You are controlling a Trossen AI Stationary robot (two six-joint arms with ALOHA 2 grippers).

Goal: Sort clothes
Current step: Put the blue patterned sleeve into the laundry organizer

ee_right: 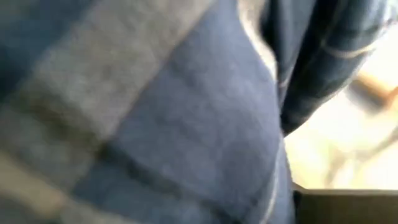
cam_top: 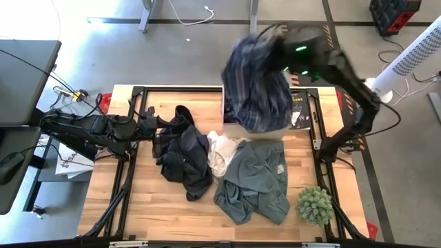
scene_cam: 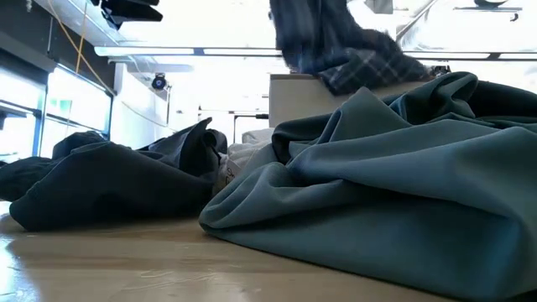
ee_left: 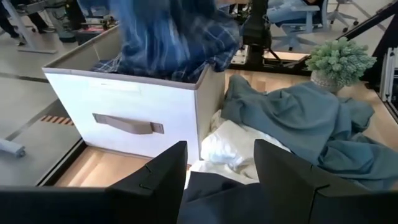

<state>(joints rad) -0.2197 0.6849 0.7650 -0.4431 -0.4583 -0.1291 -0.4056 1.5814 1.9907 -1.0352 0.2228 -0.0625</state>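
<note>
Grey-green garment point(scene_cam: 386, 184) lies nearest on the table. Plaid shirt point(cam_top: 256, 86) hangs from the right gripper point(cam_top: 275, 34), apparently clamped on it, over the white bin point(ee_left: 124, 106); trailing folds may snag its rim. Left gripper point(ee_left: 217, 180), fingers apart, waits above the black garment point(cam_top: 182, 155).

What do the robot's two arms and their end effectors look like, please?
Both arms are dark, nearly black, built of jointed segments. The right arm carries small glowing green lights near its wrist. The left arm has black cables trailing along it. The left end effector has two broad, flat, angular black fingers with bevelled edges.
</note>
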